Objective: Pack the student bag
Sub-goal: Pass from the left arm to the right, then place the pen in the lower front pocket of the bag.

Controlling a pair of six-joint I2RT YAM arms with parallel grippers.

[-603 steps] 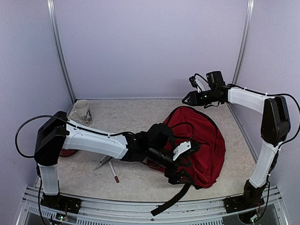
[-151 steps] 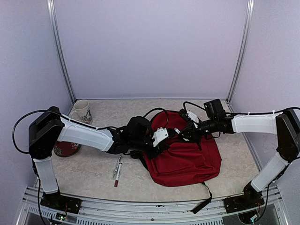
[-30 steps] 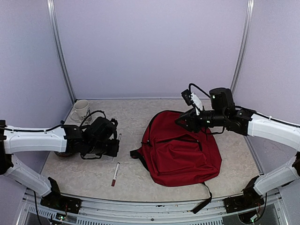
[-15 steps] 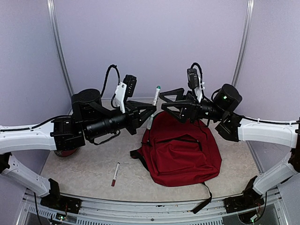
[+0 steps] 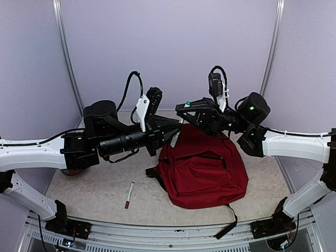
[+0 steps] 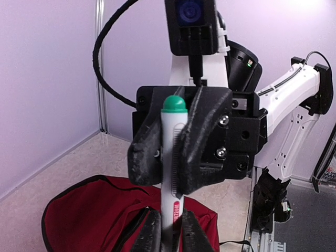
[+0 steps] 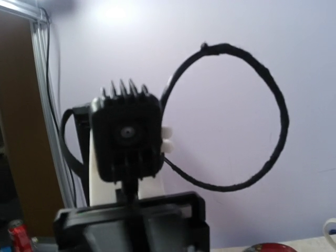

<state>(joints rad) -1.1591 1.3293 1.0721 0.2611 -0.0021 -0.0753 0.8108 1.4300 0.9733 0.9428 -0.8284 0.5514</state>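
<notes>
We judge the step in hand to be a mid-air handover. The left claw (image 6: 169,219) is clenched on the lower barrel of a white, green-capped marker (image 6: 171,137) and holds it upright. The right claw (image 6: 169,157) faces it with one finger on either side of the upper barrel. We cannot tell whether those fingers already press on the marker or only flank it (the left wrist view shows them very close). The student bag (image 5: 207,170) lies flat on the tabletop (image 5: 94,189) right of centre, below the two claws, with a strap trailing toward the near edge. A second pen (image 5: 128,195) lies apart from the bag, toward the near-left corner. Next, we think, the right claw must hold firmly while the left lets go. The marker then has to go down to the bag's opening, which we cannot make out here.
</notes>
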